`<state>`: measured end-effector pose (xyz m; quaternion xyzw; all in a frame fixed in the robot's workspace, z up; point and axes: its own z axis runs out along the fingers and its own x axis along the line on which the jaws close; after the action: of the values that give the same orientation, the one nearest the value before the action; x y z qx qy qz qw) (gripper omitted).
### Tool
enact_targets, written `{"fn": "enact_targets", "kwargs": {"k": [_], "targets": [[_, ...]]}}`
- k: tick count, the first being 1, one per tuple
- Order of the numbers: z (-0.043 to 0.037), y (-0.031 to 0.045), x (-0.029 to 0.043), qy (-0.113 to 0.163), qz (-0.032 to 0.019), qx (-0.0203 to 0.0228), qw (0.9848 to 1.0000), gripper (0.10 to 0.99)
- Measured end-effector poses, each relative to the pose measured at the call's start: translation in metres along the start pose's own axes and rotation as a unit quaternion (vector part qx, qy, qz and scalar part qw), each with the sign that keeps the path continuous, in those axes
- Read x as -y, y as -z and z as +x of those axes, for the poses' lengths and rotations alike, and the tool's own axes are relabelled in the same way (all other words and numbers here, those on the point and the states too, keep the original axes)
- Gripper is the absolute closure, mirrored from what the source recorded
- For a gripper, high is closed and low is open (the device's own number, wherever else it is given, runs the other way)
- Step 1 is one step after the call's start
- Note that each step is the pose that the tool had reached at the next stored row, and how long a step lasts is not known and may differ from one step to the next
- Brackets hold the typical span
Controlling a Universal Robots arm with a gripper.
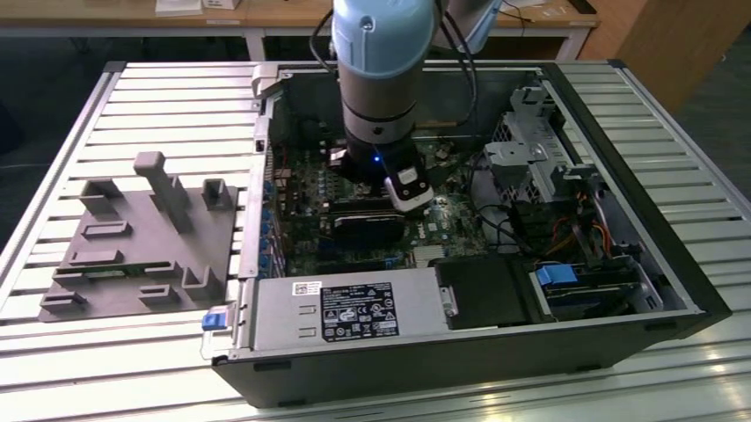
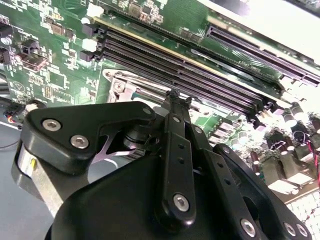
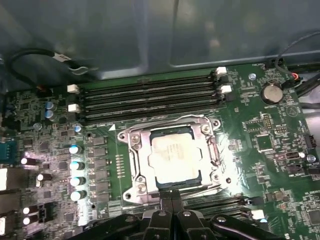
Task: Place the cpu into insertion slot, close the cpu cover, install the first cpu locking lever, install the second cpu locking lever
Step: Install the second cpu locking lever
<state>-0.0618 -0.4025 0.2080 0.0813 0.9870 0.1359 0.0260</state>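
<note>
First wrist view has the small silvery-bronze square cpu (image 3: 174, 154) seated under the thin silvery metal cpu cover (image 3: 172, 156), black gripper (image 3: 171, 196) fingertips pressed together beside it.

Open black case (image 1: 657, 264) lying on a slatted desk (image 1: 70, 352). Grey fixture (image 1: 141, 237) with upright posts just beside the case, on the exterior view's left. Silver power supply (image 1: 340, 312) along the near wall, drive cage (image 1: 534, 158) on the exterior view's right. Green board (image 3: 260, 125) with long black memory slots (image 3: 150, 97), round coin cell (image 3: 271, 92), row of capacitors (image 3: 76, 172), looped black cable (image 3: 40, 55).
</note>
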Motion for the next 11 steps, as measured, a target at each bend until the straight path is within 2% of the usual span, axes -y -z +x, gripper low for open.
{"fn": "enact_targets", "kwargs": {"k": [2,7,9,11], "targets": [[-0.0012,-0.0005,-0.0016,0.0,0.0041,0.0001,1.0,0.984],[-0.003,-0.0029,-0.0098,0.001,0.0229,0.0016,0.9997,0.984],[-0.0034,-0.0038,-0.0129,0.001,0.0264,0.0019,0.9996,0.984],[-0.0035,-0.0047,-0.0162,0.001,0.0273,0.002,0.9996,0.984]]}}
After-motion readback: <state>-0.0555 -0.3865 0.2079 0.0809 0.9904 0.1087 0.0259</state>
